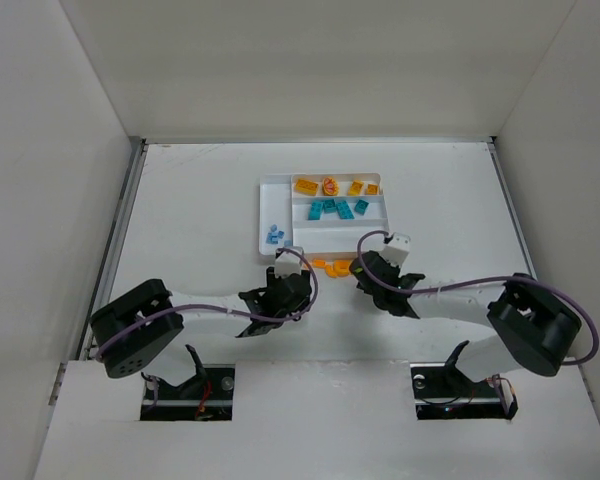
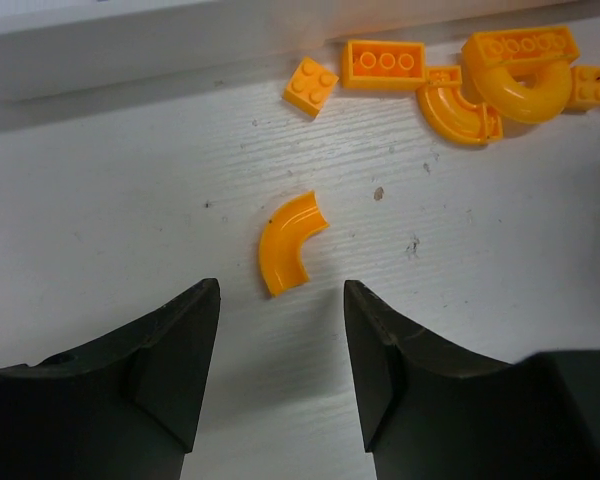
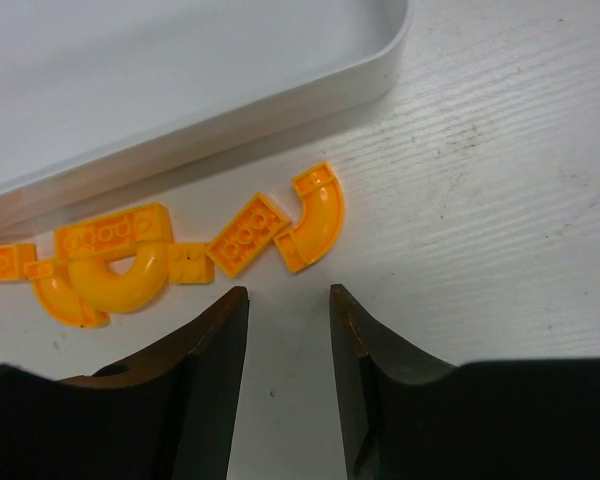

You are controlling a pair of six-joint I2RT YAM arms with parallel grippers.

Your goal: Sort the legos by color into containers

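The white tray (image 1: 263, 215) holds orange legos (image 1: 330, 186) in its far section, teal ones (image 1: 335, 208) in the middle section and light blue ones (image 1: 274, 236) in the narrow left section. Several loose orange legos (image 1: 332, 266) lie on the table against the tray's near wall. My left gripper (image 2: 280, 300) is open and empty, with a lone curved orange piece (image 2: 288, 242) just ahead of its jaws. My right gripper (image 3: 288, 295) is open and empty, just short of a flat orange brick (image 3: 247, 234) and a curved piece (image 3: 318, 215).
The tray's near wall (image 2: 130, 40) runs just behind the loose row of bricks (image 2: 450, 75); it also shows in the right wrist view (image 3: 230, 100). An orange arch (image 3: 120, 275) and a small square plate (image 3: 191, 264) lie left of the right jaws. White walls enclose the table.
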